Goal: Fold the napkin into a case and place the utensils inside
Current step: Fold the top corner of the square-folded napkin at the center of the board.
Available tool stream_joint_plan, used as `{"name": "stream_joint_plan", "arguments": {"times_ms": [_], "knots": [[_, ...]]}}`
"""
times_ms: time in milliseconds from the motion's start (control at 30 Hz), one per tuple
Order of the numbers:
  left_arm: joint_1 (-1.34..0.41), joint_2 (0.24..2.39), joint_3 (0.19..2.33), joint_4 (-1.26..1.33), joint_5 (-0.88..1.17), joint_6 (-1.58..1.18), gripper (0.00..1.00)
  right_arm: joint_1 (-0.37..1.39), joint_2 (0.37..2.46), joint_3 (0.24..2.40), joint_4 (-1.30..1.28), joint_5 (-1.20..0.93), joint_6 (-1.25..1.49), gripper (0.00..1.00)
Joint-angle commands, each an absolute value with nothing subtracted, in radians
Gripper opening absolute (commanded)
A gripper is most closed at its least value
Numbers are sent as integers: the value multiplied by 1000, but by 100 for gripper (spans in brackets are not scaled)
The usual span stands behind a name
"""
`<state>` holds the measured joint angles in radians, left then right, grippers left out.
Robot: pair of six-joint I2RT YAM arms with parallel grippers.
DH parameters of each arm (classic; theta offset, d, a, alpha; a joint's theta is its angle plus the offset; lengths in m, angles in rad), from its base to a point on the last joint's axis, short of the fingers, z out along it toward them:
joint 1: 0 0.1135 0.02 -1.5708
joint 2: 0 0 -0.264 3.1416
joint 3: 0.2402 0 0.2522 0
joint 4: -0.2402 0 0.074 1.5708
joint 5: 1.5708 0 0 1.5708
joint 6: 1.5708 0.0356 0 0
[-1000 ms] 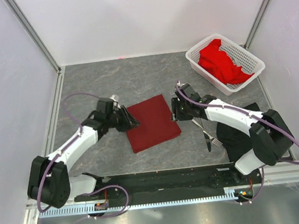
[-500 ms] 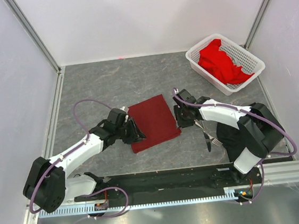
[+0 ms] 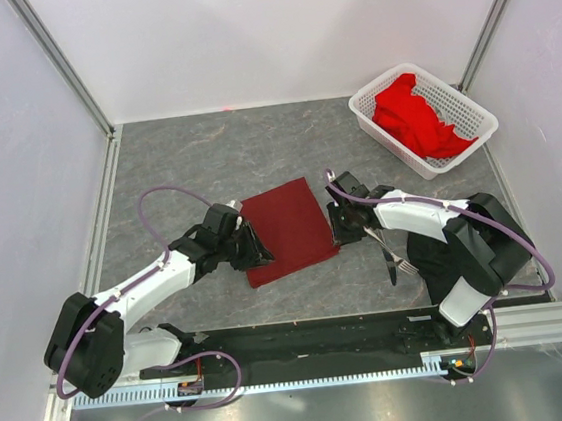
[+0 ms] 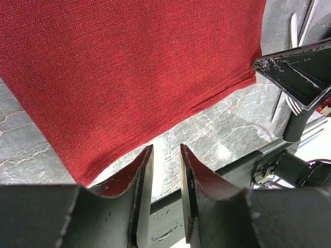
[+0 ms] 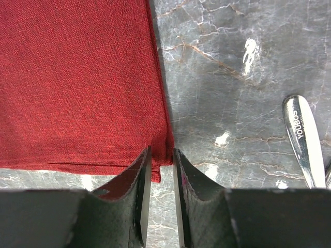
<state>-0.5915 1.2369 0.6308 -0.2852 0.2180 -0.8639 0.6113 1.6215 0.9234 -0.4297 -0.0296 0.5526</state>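
Maroon and flat, the napkin (image 3: 288, 228) lies mid-table, a little toward the near edge of the grey marbled table (image 3: 185, 160). A second layer's edge shows along its near side.

The left arm stretches low from the near-left corner, forearm angled forward and to the right. The left gripper (image 3: 258, 254) sits at the napkin's near-left corner. In its wrist view the claw (image 4: 165, 150) is narrowly parted, with bare table in the gap and one fingertip at the cloth's edge.

The right arm doubles back from the near-right corner and reaches left. The right gripper (image 3: 339, 230) is down at the napkin's near-right corner. Its claw (image 5: 161, 151) stands nearly together with the cloth's right edge running into the gap; I cannot tell if it already pinches.

The utensils (image 3: 394, 254) lie just right of the napkin, partly covered by the right forearm; only a rounded handle end (image 5: 302, 138) shows at the wrist view's edge. A dark shape (image 3: 435, 255) beneath that arm is hard to make out. A white basket (image 3: 475, 140) of red cloth (image 3: 414, 116) sits at the far-right corner.
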Motion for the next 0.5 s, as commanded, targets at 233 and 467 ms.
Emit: {"name": "stream_joint_plan", "arguments": {"times_ms": [233, 467], "knots": [[-597, 1236, 629, -245, 216, -890, 34, 614, 1634, 949, -417, -6, 523, 32], [-597, 1244, 618, -232, 221, -891, 34, 615, 1644, 971, -425, -6, 494, 36]]}}
